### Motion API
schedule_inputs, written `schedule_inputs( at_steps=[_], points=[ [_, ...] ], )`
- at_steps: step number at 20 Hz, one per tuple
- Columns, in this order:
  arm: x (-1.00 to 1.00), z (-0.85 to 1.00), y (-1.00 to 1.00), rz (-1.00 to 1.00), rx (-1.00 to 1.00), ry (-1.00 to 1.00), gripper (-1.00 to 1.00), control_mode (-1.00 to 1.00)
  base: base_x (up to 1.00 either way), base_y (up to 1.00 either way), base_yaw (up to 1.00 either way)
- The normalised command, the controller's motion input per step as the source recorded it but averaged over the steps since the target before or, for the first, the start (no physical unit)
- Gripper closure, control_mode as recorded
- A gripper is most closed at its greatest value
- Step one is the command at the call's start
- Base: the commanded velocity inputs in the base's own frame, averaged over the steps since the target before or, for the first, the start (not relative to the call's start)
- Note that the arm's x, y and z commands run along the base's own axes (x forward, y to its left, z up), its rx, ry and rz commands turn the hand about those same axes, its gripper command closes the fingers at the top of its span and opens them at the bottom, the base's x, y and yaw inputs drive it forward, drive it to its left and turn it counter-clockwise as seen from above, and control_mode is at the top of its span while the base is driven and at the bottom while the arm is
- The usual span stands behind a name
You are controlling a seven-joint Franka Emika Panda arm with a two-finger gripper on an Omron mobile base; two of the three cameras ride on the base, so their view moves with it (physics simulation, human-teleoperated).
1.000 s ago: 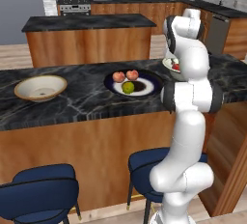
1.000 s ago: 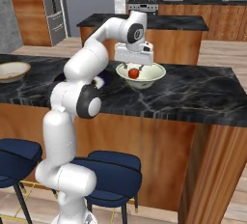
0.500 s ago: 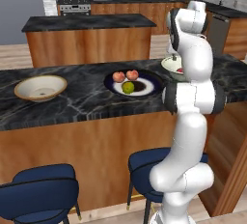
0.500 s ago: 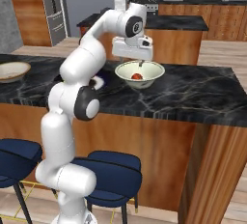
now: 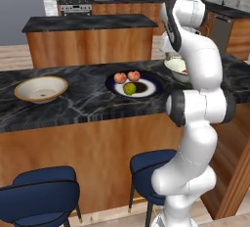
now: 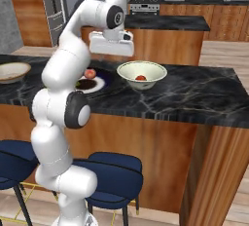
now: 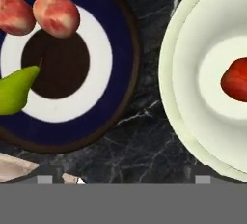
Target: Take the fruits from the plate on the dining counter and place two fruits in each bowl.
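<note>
On the dining counter [image 5: 73,104] lies the navy-rimmed plate [image 7: 116,49] [image 5: 152,88] with two pinkish-red fruits [image 7: 57,14] [image 7: 13,13] and a yellow-green fruit [image 7: 14,92] [image 5: 129,88]. Right of it the pale bowl [image 6: 154,72] [image 7: 188,73] holds a red-orange fruit [image 7: 236,80] [image 6: 141,78]. The tan bowl [image 5: 41,88] sits far left with no fruit in it. My gripper [image 7: 123,178] [image 6: 112,53] hangs open above the counter between plate and pale bowl, with nothing between its fingertips [image 7: 45,179].
Blue stools [image 5: 39,192] [image 6: 112,171] stand under the counter's front edge. A shorter black-topped island [image 5: 88,23] lies behind the counter, with kitchen cabinets and appliances beyond. My own arm hides part of the pale bowl in the left base view.
The jaws opened and left the red-orange fruit in the pale bowl. The hand then rose and swung away from the bowl toward the plate.
</note>
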Motion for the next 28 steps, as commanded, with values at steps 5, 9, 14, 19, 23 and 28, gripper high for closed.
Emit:
schedule_inputs(
  at_steps=[5, 9, 14, 19, 23, 28],
  points=[
    [-0.35, -0.19, 1.0, 0.26, 0.0, 0.0, -1.0, -1.0, 0.0, 0.0, 0.0],
    [-0.01, 0.0, 1.0, 0.22, 0.0, 0.0, -1.0, -1.0, 0.0, 0.0, 0.0],
    [0.02, -0.03, 1.0, 0.16, 0.0, 0.0, -1.0, -1.0, 0.0, 0.0, 0.0],
    [0.39, -0.42, 0.75, 0.05, -0.08, 0.09, -1.0, -1.0, 0.0, 0.0, 0.0],
    [0.35, -0.71, 0.08, -0.05, -0.07, 0.04, -1.0, -1.0, 0.0, 0.0, 0.0],
    [0.27, -0.41, -0.04, -0.12, 0.0, 0.0, -1.0, -1.0, 0.0, 0.0, 0.0]
  ],
)
